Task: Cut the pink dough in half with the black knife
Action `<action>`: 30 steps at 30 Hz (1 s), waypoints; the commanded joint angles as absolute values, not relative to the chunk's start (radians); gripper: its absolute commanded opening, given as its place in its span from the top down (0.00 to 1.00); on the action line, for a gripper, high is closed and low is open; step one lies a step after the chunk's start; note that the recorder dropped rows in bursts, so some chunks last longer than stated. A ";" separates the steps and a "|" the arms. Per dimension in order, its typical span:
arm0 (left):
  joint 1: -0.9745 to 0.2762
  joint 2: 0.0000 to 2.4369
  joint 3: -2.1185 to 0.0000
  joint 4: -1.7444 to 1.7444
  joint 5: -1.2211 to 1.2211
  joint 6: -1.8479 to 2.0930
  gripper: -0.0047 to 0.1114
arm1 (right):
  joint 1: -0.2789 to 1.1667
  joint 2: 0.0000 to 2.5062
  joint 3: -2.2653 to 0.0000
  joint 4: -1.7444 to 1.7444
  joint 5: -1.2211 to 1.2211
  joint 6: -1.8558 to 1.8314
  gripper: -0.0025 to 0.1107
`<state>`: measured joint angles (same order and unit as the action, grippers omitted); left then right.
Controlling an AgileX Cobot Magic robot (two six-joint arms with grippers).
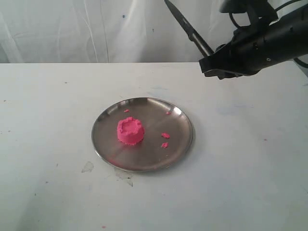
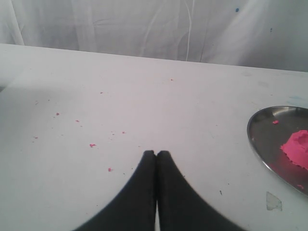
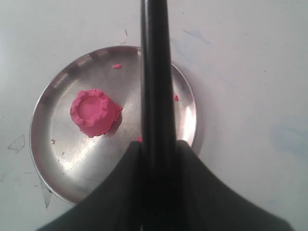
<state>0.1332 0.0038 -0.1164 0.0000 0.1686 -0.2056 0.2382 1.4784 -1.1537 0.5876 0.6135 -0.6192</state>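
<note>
Matte blk arm (image 1: pixel 260 45) w/ blk cables, tapered fingers (image 2: pixel 144 192).

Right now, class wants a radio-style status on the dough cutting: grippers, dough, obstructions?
Right gripper shut on black knife, raised off the table. Left gripper shut, empty. Pink dough whole on steel plate. Nothing in the way.

The black knife (image 1: pixel 188 30) tip runs past the exterior view's top edge; the steel plate (image 2: pixel 262 144) is cropped at the left wrist view's right edge.

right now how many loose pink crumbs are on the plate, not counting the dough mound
4 visible: one near the plate's far rim, one far right, two right of the pink dough. The black knife may hide more.
</note>
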 commanded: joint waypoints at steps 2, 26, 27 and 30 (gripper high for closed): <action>0.128 0.000 -0.111 0.000 0.165 -0.204 0.96 | 0.238 1.471 -1.148 0.595 0.604 -0.624 0.98; 0.128 0.000 -0.111 -0.032 -0.177 -0.201 0.96 | 0.307 1.467 -1.148 0.582 0.737 -0.680 0.98; 0.128 0.000 -0.111 -0.032 -0.234 -0.186 0.96 | 0.307 1.467 -1.148 0.575 0.737 -0.680 0.98; 0.128 0.000 -0.111 -0.032 -0.524 -0.161 0.96 | 0.307 1.467 -1.148 0.555 0.739 -0.676 0.98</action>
